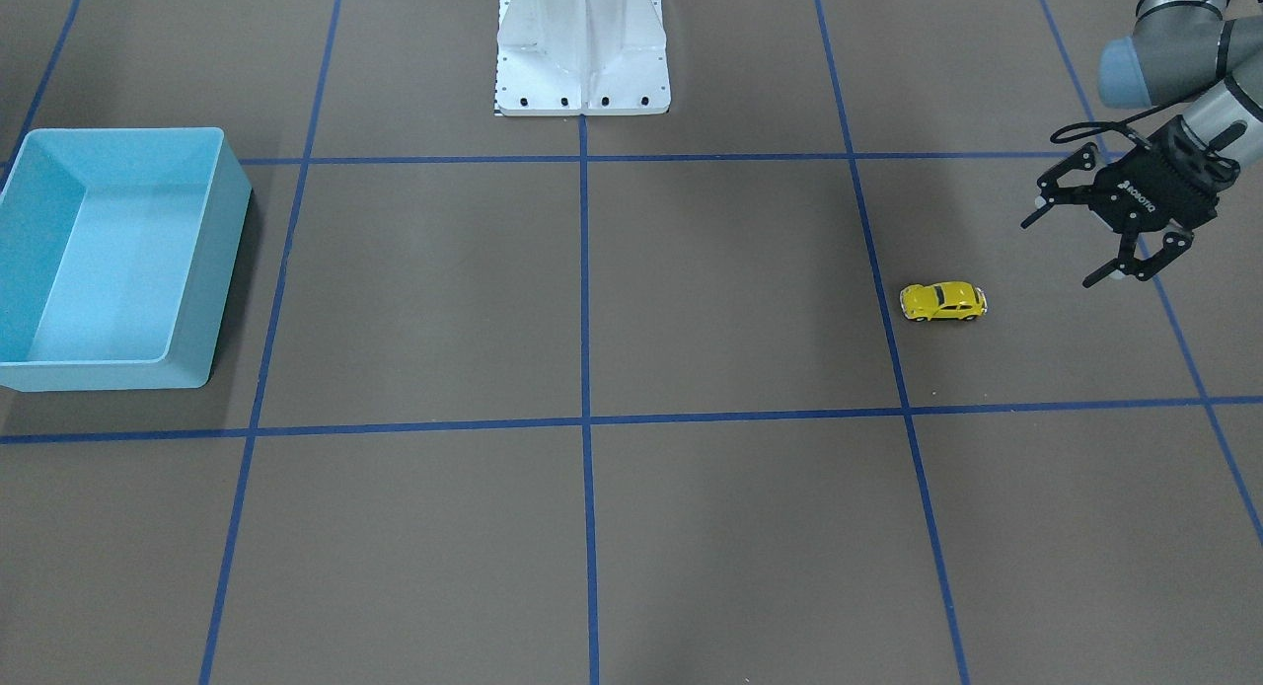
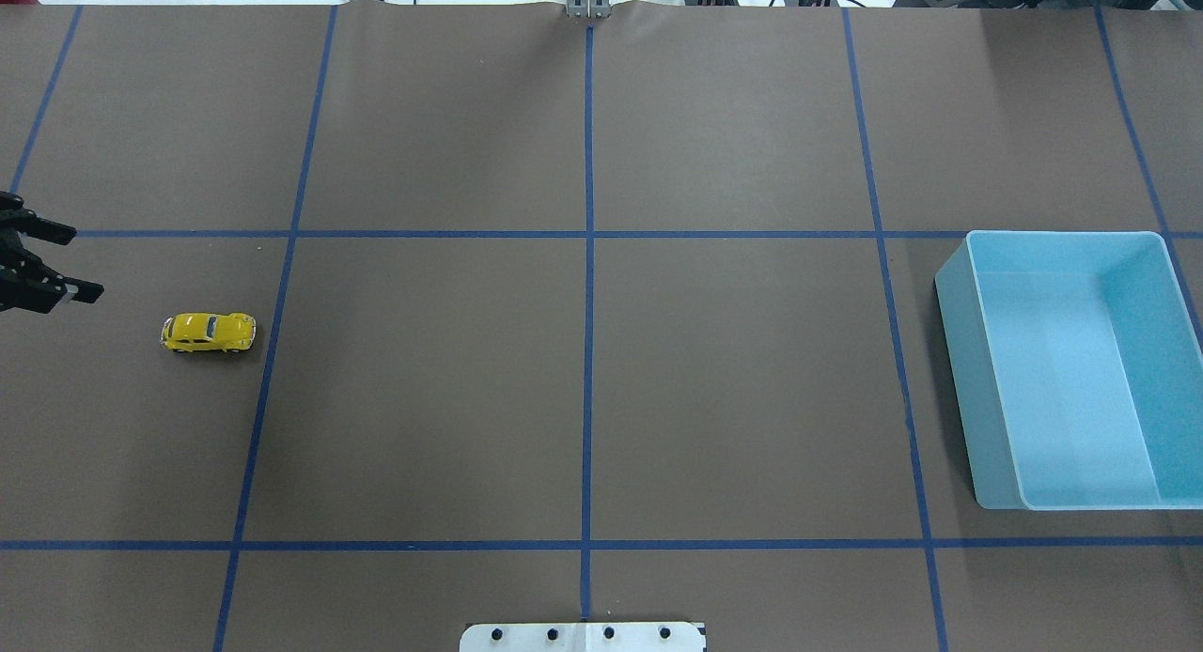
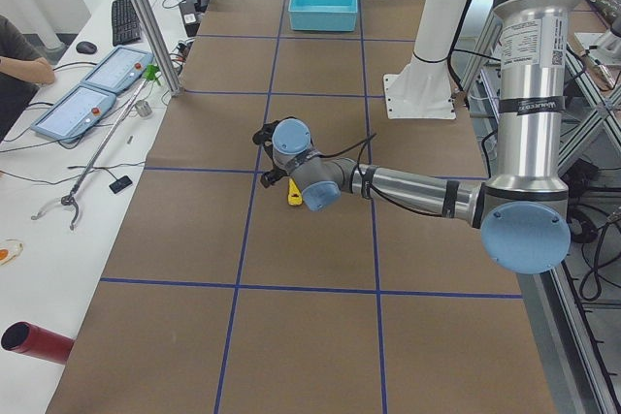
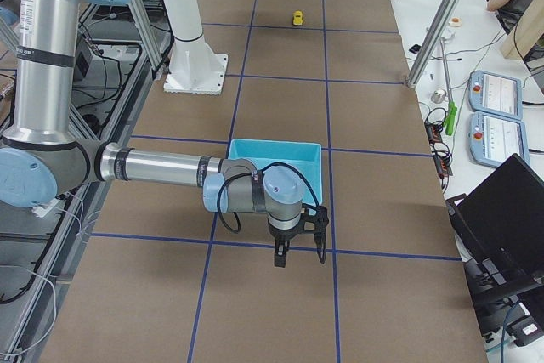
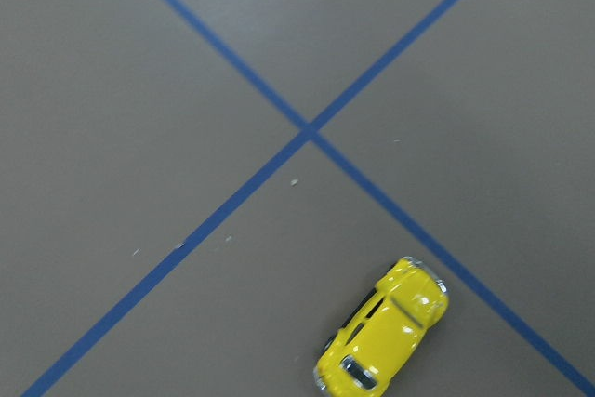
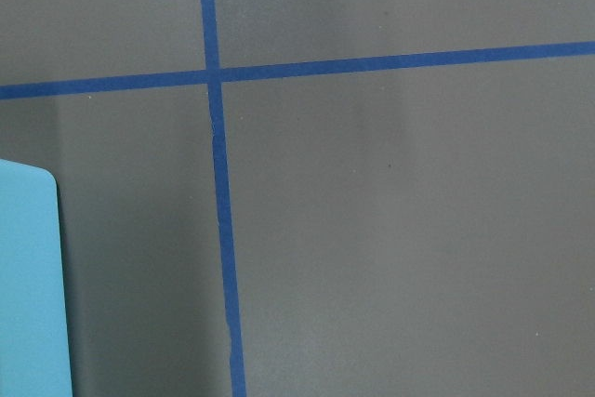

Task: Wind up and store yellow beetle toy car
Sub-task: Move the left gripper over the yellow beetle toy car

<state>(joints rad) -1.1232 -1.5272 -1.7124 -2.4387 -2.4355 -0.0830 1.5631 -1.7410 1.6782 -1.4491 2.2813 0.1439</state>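
Resting on its wheels on the worktop (image 1: 691, 290), just beside a blue tape line (image 1: 881, 300): yellow beetle toy car (image 1: 943, 301).

- **Handling (judged):** light and rigid; the glossy, rounded roof and bonnet look slippery. Best taken low across the flatter door sides.
- **Left gripper** (image 1: 1064, 251): hovers near the car, fingers apart, holding nothing.
- **Right gripper** (image 4: 299, 257): beside the light blue bin (image 1: 222, 261); fingers apart.
- **Bin:** well apart from the car.

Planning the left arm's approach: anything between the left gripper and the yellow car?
Nothing. Only bare brown table lies between the left gripper and the yellow beetle toy car, seen in the front-facing and overhead views.
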